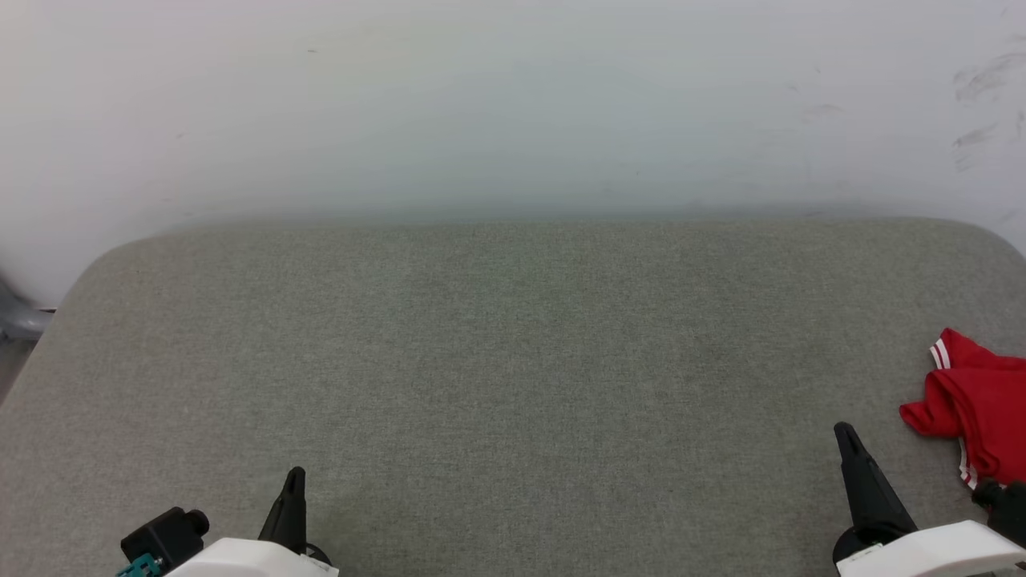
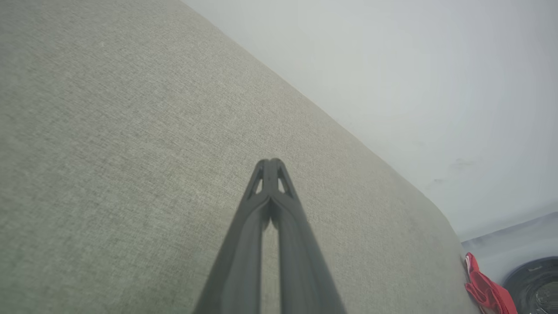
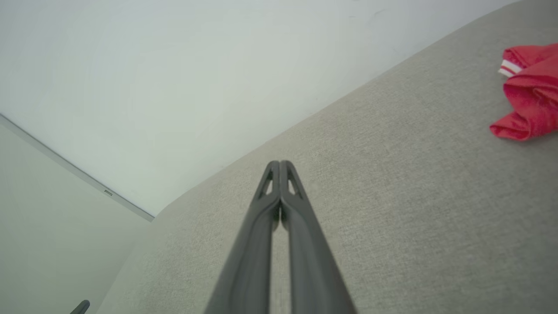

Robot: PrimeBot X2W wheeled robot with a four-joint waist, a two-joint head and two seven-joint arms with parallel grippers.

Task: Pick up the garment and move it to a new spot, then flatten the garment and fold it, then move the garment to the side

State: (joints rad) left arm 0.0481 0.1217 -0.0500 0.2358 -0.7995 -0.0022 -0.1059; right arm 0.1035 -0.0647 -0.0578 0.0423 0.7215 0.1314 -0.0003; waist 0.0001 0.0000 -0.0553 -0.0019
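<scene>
Head view: left pincer (image 1: 295, 479) lower left and right pincer (image 1: 846, 437) lower right, both closed and empty; garment (image 1: 979, 401) bunched at right edge of grey counter (image 1: 513, 361). Left wrist view: garment (image 2: 486, 290) lower right, well apart. Right wrist view: garment (image 3: 529, 96) upper right, apart from closed tips. Fits either awaiting pickup or already set aside; fold state undecidable.

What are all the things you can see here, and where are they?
shirt: one, red with white striped trim, crumpled at the right edge of the fabric surface
fabric surface: one, grey-green, spread out in front of the robot
wall: one, white, behind the surface
left gripper: one, dark fingers, shut, over the near left of the surface
right gripper: one, dark fingers, shut, over the near right, close to the shirt
</scene>
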